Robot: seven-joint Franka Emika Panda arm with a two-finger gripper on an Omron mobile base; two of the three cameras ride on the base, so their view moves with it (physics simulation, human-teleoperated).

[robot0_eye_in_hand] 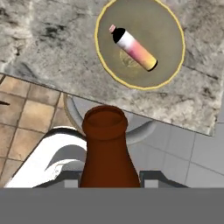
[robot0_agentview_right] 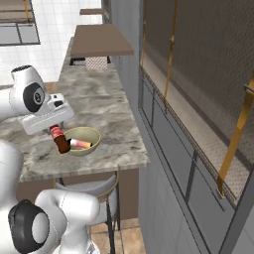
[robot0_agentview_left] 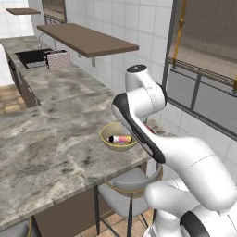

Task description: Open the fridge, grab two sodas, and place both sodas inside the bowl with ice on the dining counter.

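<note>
Light is even and diffuse across all three views, with no visible lamp and no hard glare. The dining counter (robot0_agentview_left: 55,139) is evenly lit, its marbling crisp up close and softer toward 11 o'clock in the left base view. The white arm shows smooth shading with a gentle highlight on its upper curves. Beneath the counter edge, toward 6 o'clock, the area darkens. In the hand view the bowl (robot0_eye_in_hand: 170,65) stays sharp, while the brown bottle (robot0_eye_in_hand: 107,151) at 6 o'clock looks large and slightly soft. Texture resolution is coarse, and the straight lines show no bending at the edges.
</note>
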